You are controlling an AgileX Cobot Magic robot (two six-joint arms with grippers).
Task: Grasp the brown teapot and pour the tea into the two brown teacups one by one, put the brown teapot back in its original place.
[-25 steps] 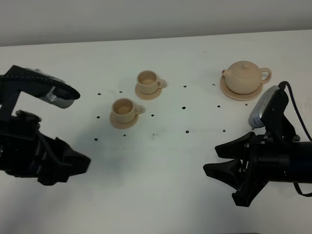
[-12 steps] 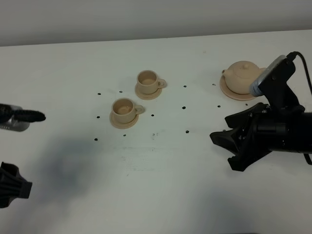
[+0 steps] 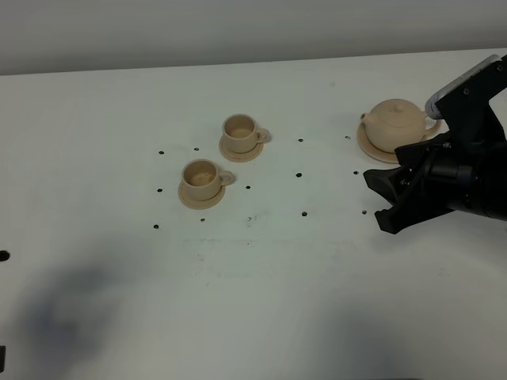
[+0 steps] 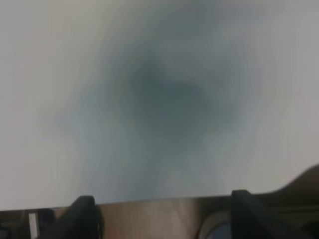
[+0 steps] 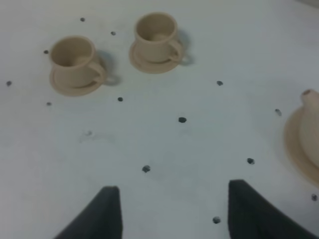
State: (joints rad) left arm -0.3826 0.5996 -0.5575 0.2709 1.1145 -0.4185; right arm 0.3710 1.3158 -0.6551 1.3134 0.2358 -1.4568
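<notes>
— Your right pincer (image 3: 376, 199) has moved up close to the brown teapot (image 3: 394, 123), which sits on its saucer (image 3: 369, 147) just beside it.
— Grip?
— Jaws wide apart, holding nothing; your left pincer (image 4: 164, 219) likewise.

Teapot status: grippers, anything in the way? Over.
Right gripper open, empty, short of teapot. Left gripper open, empty. Teapot upright on saucer, untouched. Nothing between.
</notes>
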